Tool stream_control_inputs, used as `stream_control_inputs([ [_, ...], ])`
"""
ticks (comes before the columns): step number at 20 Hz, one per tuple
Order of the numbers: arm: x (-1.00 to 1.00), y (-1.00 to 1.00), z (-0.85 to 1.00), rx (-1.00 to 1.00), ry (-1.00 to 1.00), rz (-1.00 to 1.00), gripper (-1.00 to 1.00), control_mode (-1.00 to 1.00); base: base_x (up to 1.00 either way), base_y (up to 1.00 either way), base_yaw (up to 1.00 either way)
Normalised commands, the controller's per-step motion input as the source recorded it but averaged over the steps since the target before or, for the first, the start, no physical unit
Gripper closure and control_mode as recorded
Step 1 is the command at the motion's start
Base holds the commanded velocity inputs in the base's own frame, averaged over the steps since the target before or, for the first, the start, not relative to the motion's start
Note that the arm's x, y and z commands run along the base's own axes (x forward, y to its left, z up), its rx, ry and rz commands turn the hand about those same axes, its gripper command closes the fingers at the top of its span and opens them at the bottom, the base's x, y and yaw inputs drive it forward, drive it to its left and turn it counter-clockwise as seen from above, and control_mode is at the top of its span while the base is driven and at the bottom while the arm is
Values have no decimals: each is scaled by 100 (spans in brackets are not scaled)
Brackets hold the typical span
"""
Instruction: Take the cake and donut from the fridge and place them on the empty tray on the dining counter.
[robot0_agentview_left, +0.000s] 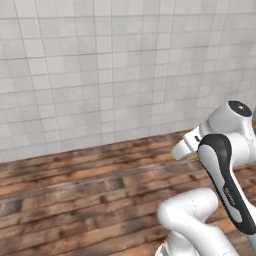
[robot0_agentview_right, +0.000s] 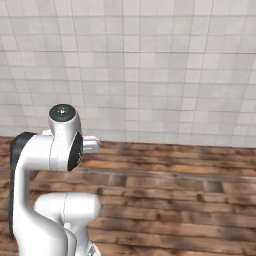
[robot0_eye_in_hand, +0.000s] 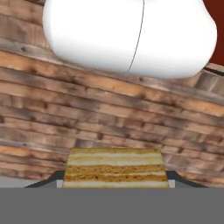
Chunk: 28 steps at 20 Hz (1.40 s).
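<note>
In the hand view, the cake (robot0_eye_in_hand: 115, 168), a yellow-tan layered square block, sits between my two dark fingertips (robot0_eye_in_hand: 56, 178) at the bottom. My gripper (robot0_eye_in_hand: 114, 180) is shut on it, one finger against each side. Below the cake lies wooden plank floor. In the base views my white arm (robot0_agentview_left: 222, 165) is folded close to the base. The donut, the fridge and the tray are out of view.
A pale tiled wall (robot0_agentview_left: 100, 70) stands ahead in both base views, with brown wooden plank floor (robot0_agentview_right: 170, 200) running up to it. A dark red patch (robot0_eye_in_hand: 216, 26) shows at the hand view's top right corner; I cannot tell what it belongs to.
</note>
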Motion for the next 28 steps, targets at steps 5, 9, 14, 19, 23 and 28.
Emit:
stream_control_inputs([
  [5,0,0,0,0,0,0,100,100,92,16,39],
  [9,0,0,0,0,0,0,100,100,85,24,44],
  [14,0,0,0,0,0,0,100,100,65,23,47],
  [19,0,0,0,0,0,0,100,100,40,35,51],
  [23,0,0,0,0,0,0,100,100,38,35,49],
  [28,0,0,0,0,0,0,100,100,51,32,38],
])
